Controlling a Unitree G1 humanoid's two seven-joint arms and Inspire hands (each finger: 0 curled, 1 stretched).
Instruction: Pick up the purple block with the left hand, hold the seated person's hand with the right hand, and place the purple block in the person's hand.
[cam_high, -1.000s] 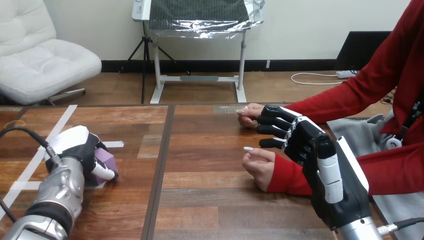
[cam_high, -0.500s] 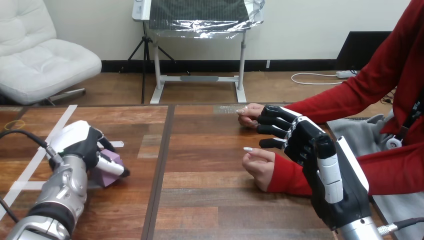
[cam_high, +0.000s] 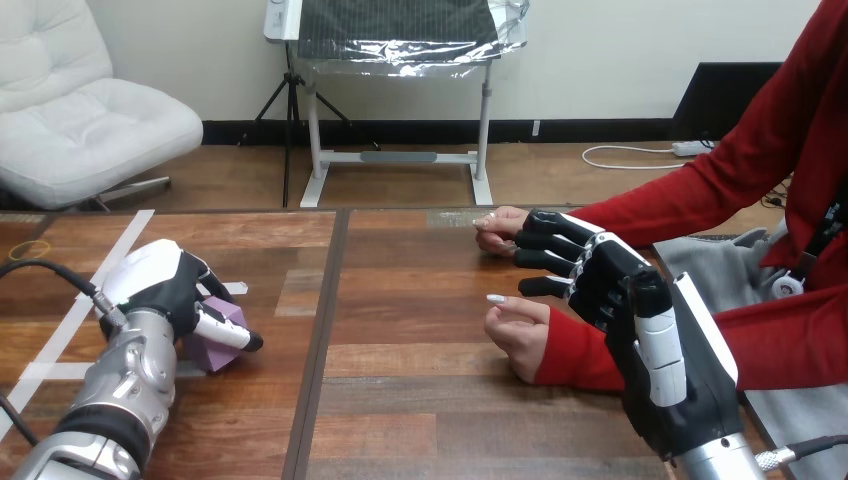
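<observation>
Block (cam_high: 219, 345) at left of table (cam_high: 420, 400), under left hand (cam_high: 160, 288), whose fingers and thumb curl round it. Likely light, rigid, smooth-faced: you pinch opposite flat faces, watch for slip. Squat, no clear long axis; half hidden, facing unclear. Right hand (cam_high: 600, 275) relaxed, gripping nothing, between far hand (cam_high: 498, 230) and near hand (cam_high: 520, 330).

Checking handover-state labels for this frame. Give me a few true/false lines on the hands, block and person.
1. The left hand has its fingers curled round the purple block. True.
2. The purple block lies in the person's palm. False: it is in the left hand, at the left of the table.
3. The right hand is close beside the person's nearer hand. True.
4. The person sits at the table's left side. False: their arms come in from the right.
</observation>
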